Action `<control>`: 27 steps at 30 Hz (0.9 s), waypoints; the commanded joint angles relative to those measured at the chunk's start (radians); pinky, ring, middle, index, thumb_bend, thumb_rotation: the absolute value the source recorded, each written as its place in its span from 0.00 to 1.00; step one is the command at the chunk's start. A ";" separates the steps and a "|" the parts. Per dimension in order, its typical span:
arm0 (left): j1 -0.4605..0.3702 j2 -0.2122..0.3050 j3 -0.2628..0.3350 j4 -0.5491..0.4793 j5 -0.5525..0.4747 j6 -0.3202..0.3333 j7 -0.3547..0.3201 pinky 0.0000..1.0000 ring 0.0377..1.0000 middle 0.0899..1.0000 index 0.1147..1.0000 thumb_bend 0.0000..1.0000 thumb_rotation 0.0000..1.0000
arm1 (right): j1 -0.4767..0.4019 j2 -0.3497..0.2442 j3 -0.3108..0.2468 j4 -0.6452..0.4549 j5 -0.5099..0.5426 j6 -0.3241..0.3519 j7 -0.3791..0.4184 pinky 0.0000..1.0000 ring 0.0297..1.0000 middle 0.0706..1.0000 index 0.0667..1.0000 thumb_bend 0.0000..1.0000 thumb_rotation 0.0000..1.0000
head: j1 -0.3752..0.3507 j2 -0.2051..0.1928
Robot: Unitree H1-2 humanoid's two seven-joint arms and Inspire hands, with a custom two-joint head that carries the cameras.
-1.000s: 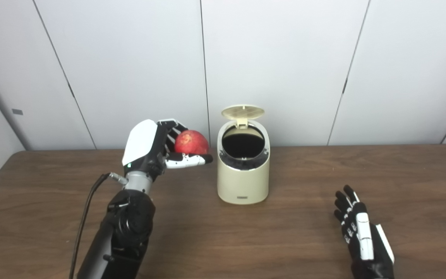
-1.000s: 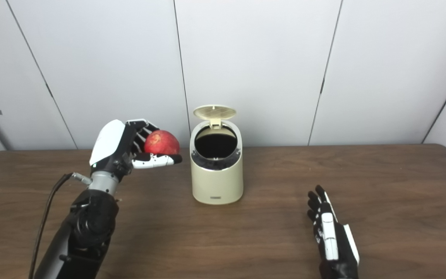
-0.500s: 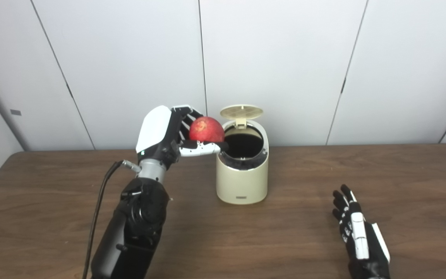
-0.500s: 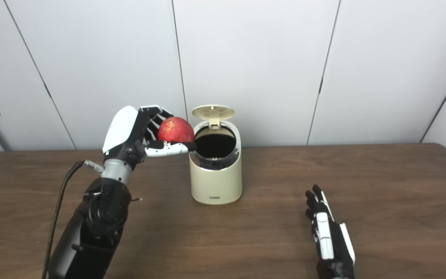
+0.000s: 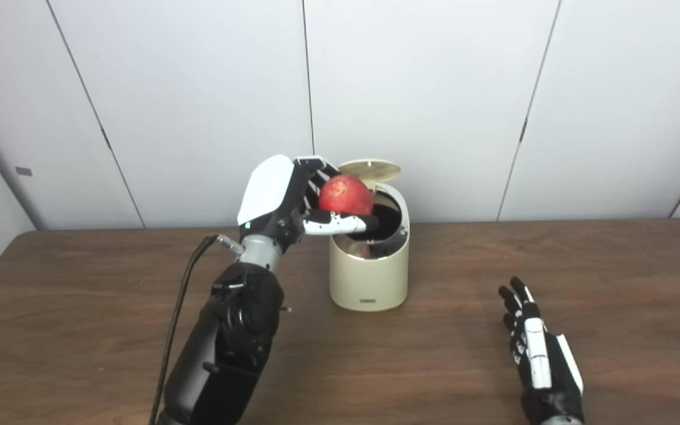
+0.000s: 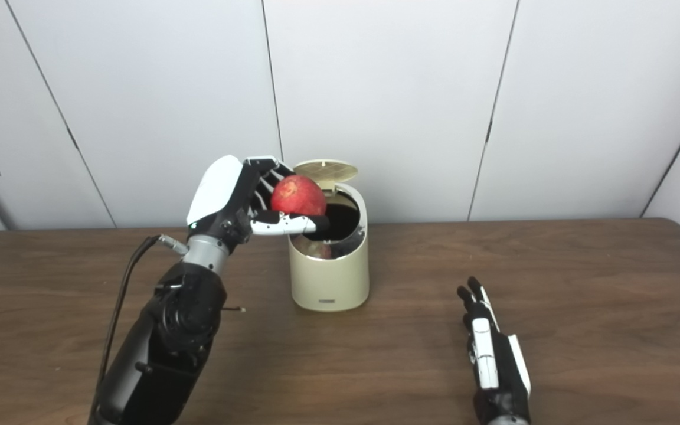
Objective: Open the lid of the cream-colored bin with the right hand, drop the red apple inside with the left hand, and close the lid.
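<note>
The brown wooden table (image 5: pixel 80 330) carries the cream-colored bin (image 5: pixel 369 277) near its back edge, with a small dark plate low on the bin's front whose writing is too small to read; its lid (image 5: pixel 369 169) stands tipped up at the back, the dark mouth open. The left hand (image 5: pixel 293 198) has travelled right since a second ago, from beside the bin to over its left rim; its fingers curl around the red apple (image 5: pixel 345 196), thumb underneath, the apple now above the opening; the right hand (image 5: pixel 538 360) is held above the table well right of the bin, fingers straight and slightly spread, holding nothing.

Bin (image 5: pixel 369 277) mouth is partly blocked by apple (image 5: pixel 345 195); raised lid (image 5: pixel 370 168) bounds it behind; surrounding counter (image 5: pixel 80 307) is unobstructed.
</note>
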 commanded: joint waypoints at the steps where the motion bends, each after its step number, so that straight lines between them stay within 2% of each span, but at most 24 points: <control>1: -0.063 0.002 -0.006 -0.009 0.034 -0.012 0.009 0.36 0.38 0.43 0.45 0.48 0.00 | -0.015 0.010 0.011 -0.008 -0.005 0.017 0.006 1.00 1.00 0.94 0.97 0.49 1.00 | -0.001 0.004; 3: -0.067 -0.002 -0.013 -0.005 0.039 -0.010 0.009 0.38 0.39 0.43 0.45 0.48 0.00 | -0.016 0.008 0.012 -0.008 -0.007 0.019 0.006 1.00 1.00 0.95 0.97 0.49 1.00 | 0.000 0.005; 12: -0.064 -0.017 -0.010 0.044 0.001 -0.079 0.043 0.31 0.38 0.43 0.45 0.47 0.00 | -0.021 0.011 0.006 -0.003 -0.006 0.015 0.000 1.00 1.00 0.95 0.97 0.51 1.00 | -0.003 0.004; 19: -0.072 -0.024 -0.010 0.077 -0.002 -0.070 0.024 0.34 0.39 0.44 0.43 0.48 0.00 | -0.029 0.015 0.006 0.022 -0.002 -0.009 0.002 1.00 1.00 0.95 0.97 0.51 1.00 | -0.004 -0.005; 27: -0.095 -0.016 -0.021 0.153 0.027 -0.105 0.067 0.34 0.41 0.47 0.41 0.48 0.00 | -0.031 0.016 0.010 0.018 -0.003 -0.015 0.003 1.00 1.00 0.96 0.98 0.52 1.00 | -0.009 -0.002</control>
